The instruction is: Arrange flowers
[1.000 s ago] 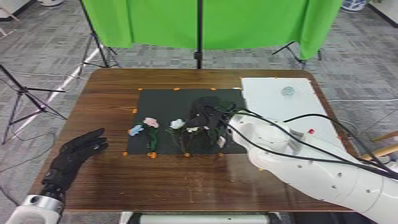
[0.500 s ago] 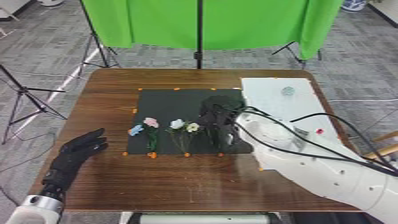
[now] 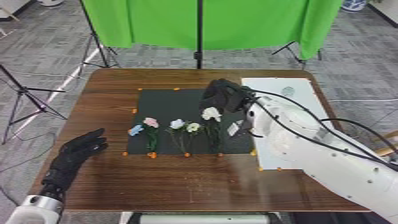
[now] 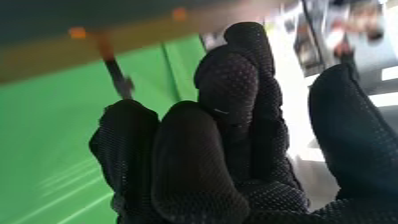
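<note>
Patterned gray carpet (image 3: 355, 82) surrounds a brown wooden tabletop (image 3: 195, 187), with a bright green fabric backdrop (image 3: 151, 25) hung beyond its far edge and a slim black pole (image 3: 200, 45) standing before the cloth. A black tripod (image 3: 22, 91) stands on the floor at left. Orange tape marks (image 3: 153, 155) dot the border of a black sheet (image 3: 169, 102), while a white sheet (image 3: 274, 87) lies beside it at right, partly hidden by the white right arm (image 3: 306, 142) and its black cables (image 3: 341, 136). On the black sheet, five flowers with green stems line up from left to right: blue (image 3: 135, 130), pink (image 3: 150, 121), white (image 3: 177, 123), pale cream (image 3: 193, 127) and a larger white bloom (image 3: 211, 114). Just beyond the last, the black-gloved right robot hand (image 3: 220, 95) is nearly closed, fingers curled, thumb apart. The black-gloved left robot hand (image 3: 82, 147) hovers over the tabletop's left side, fingers outstretched.
</note>
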You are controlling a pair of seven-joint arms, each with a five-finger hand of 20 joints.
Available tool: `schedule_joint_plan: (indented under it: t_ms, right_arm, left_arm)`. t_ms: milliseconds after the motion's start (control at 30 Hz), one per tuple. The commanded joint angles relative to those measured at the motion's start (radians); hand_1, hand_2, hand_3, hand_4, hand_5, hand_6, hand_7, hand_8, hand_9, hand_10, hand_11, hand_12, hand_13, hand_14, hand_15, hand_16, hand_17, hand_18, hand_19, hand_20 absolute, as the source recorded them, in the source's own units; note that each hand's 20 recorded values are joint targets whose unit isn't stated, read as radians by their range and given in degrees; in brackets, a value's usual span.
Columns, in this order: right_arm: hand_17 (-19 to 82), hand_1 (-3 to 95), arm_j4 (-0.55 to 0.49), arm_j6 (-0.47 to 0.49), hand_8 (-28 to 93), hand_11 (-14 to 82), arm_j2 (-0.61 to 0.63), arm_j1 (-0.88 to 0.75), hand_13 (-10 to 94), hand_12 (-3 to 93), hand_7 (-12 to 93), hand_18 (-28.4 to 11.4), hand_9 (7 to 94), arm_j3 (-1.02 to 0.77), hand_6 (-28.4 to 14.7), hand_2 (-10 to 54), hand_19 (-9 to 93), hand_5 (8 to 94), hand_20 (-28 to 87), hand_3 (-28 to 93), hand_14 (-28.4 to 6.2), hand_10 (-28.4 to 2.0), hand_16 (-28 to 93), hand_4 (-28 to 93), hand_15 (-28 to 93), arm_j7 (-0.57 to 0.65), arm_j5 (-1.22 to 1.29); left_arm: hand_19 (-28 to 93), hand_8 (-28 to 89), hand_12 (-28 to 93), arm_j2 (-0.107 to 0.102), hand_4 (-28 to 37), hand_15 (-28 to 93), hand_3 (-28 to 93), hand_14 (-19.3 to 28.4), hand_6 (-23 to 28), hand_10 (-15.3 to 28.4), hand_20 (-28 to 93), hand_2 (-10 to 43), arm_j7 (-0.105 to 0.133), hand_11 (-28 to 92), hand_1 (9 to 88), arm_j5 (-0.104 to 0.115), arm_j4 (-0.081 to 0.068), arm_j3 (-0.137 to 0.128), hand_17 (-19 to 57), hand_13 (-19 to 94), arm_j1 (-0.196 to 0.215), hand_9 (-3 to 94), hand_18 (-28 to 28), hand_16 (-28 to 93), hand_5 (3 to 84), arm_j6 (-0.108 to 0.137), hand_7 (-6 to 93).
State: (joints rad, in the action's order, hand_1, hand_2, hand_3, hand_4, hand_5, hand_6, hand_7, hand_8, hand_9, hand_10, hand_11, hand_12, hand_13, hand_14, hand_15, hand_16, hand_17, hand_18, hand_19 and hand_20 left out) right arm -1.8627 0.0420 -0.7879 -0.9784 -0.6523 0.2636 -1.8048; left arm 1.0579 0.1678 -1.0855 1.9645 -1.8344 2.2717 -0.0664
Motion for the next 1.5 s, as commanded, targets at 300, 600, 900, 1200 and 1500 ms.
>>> schedule_joint_plan:
  t_ms: [300,600,900,1200,1500]
  right_arm:
    - [52,17.1,0.351,0.057,-5,12.9,0.02,0.114,72,24.9,7,-21.8,56.2,-0.027,-5.2,0.4,93,47.9,61,57,-13.8,-21.2,40,-9,69,0.356,-0.293]
    - [50,16.3,0.515,0.094,-4,7.7,-0.027,0.122,70,24.1,5,-22.7,51.1,-0.009,-3.8,-1.9,93,41.4,57,55,-15.1,-23.0,38,-9,68,0.395,-0.33]
    - [53,26.0,0.585,-0.038,-6,11.3,-0.054,0.094,75,23.2,9,-20.4,55.9,0.024,-1.3,-8.8,93,43.4,57,65,-10.5,-20.8,37,-12,69,0.371,-0.325]
    - [58,40.4,0.613,-0.099,-10,16.1,-0.072,0.075,82,21.0,16,-17.6,67.6,0.058,1.7,-9.5,93,55.3,59,67,-5.3,-15.8,36,-15,68,0.355,-0.326]
    - [63,59.1,0.542,-0.316,6,8.7,-0.033,0.055,88,39.2,21,-16.1,86.8,0.038,-0.3,-9.5,93,75.1,63,59,-2.8,-9.5,38,-18,67,0.35,-0.248]
  left_arm:
    - [9,-6,13,0.009,-11.4,18,62,17.1,4.1,12.1,19,-9.5,-0.01,17,36.1,-0.003,0.006,-0.01,6.6,35,0.022,40.4,14.7,3,41.6,-0.002,9.7]
    - [9,-6,13,0.01,-11.1,18,62,17.1,4.1,12.1,19,-9.5,-0.006,17,36.2,-0.006,0.0,0.0,6.6,35,0.01,40.4,14.7,3,41.5,-0.001,9.6]
    - [9,-6,13,0.015,-11.2,18,62,17.1,4.0,12.2,19,-9.5,-0.004,17,36.2,-0.006,0.0,0.002,6.6,35,0.011,40.4,14.7,3,41.5,-0.001,9.7]
    - [9,-6,13,0.017,-11.2,18,62,17.2,4.1,12.2,19,-9.5,0.0,17,36.2,-0.007,-0.003,0.006,6.6,35,0.008,40.5,14.6,3,41.5,0.002,9.7]
    - [9,-6,13,0.016,-11.1,18,62,17.2,4.1,12.2,19,-9.5,-0.003,17,36.3,-0.007,0.002,-0.001,6.6,35,0.015,40.4,14.7,3,41.5,0.003,9.7]
